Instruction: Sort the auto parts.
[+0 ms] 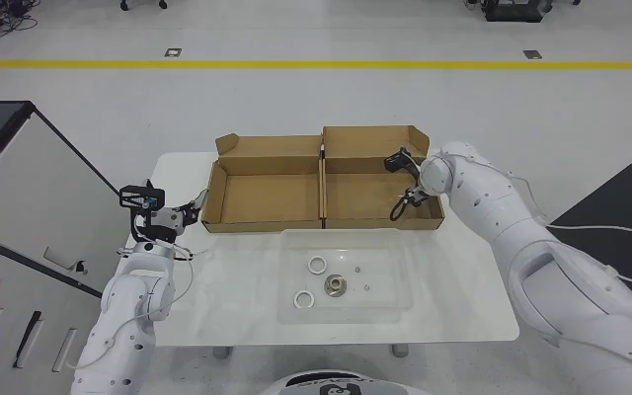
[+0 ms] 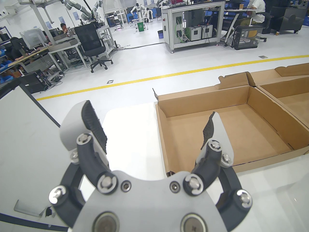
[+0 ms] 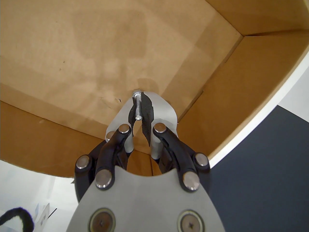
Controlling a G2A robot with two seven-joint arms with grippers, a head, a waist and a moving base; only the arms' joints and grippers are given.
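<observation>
My right gripper (image 3: 140,100) is shut on a threaded metal bolt (image 3: 137,106), held just above the floor of the right cardboard box (image 1: 370,193) near its front right corner; in the top view this gripper (image 1: 398,209) hangs inside that box. The left cardboard box (image 1: 262,193) sits beside it. My left gripper (image 2: 149,121) stands open with nothing between its fingers, at the table's left end beside the left box (image 2: 217,131); from above it is the gripper (image 1: 195,205). A clear tray (image 1: 296,247) in front of the boxes holds two white rings (image 1: 318,265), a metal flanged part (image 1: 337,285) and small bits.
The white table (image 1: 464,286) carries both boxes at the back and the tray at the middle front. A grey panel (image 1: 39,188) stands off the table's left end. Bare tabletop lies right of the tray.
</observation>
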